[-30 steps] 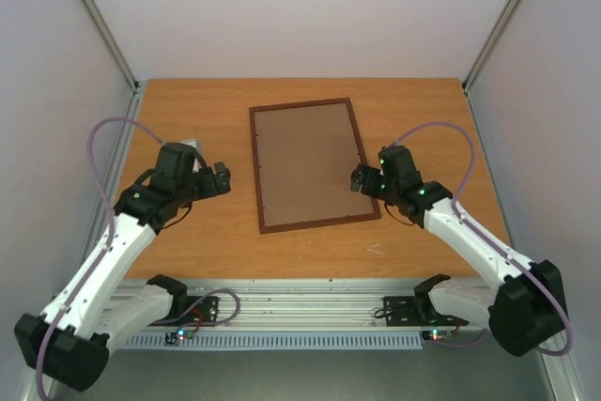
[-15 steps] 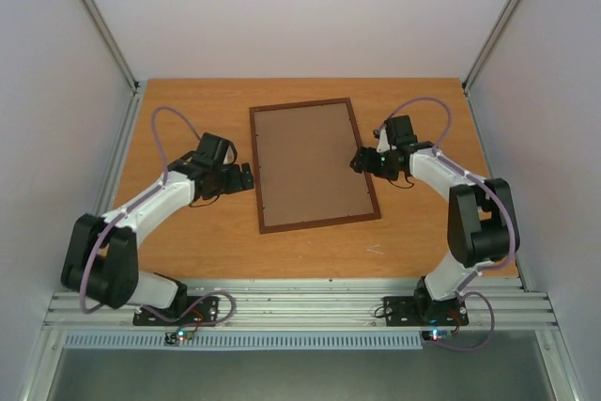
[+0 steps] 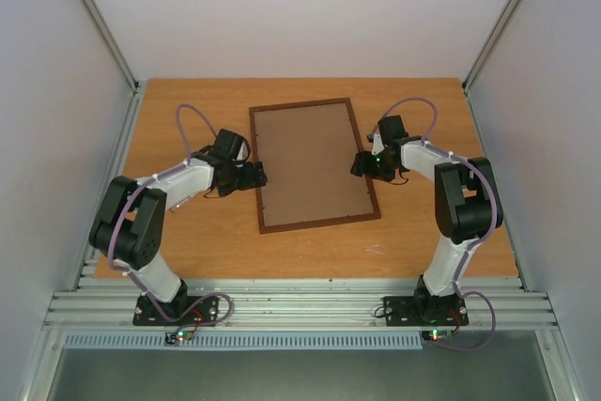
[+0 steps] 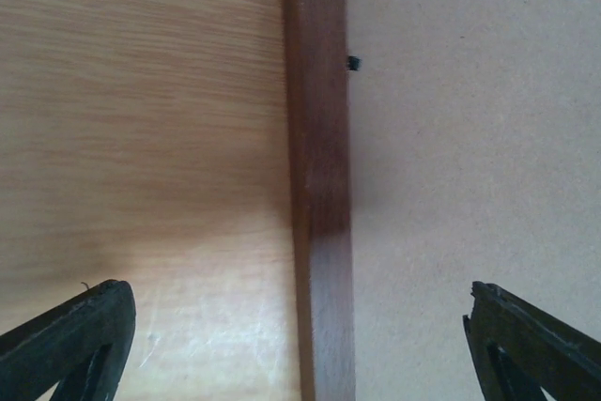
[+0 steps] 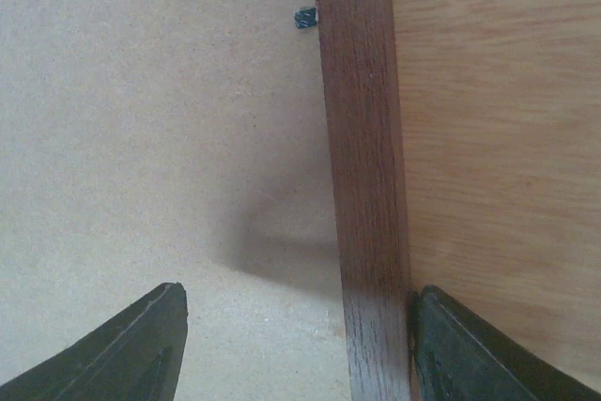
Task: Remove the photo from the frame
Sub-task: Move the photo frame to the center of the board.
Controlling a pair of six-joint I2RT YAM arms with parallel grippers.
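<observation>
The left tool [image 3: 255, 174] hovers low at the left long rail of the frame [image 3: 319, 223], about halfway along that rail, with its jaws spread wide and gripping nothing. In the left wrist view the rail runs up between the tool's two dark fingers [image 4: 75, 335]. One finger is over the bare wood of the bench [image 3: 188, 110] and the other over the hardboard back [image 3: 308, 161], both well clear of the rail. A small black tab [image 4: 354, 63] sits at the rail's inner edge, farther ahead. The frame lies flat in the middle of the bench, a little nearer the far edge than the near one. Its back faces up and its long sides run from near to far, turned slightly askew. The photo does not show in any view. The right tool [image 3: 360, 164] meets the right long rail, also about halfway along, and straddles it with jaws parted. In the right wrist view its outer finger [image 5: 479, 354] lies against the rail's outer edge on the bench side. The inner finger stands apart from the rail over the hardboard, so nothing is clamped. Another small black tab [image 5: 305, 18] sits at this rail's inner edge ahead.
</observation>
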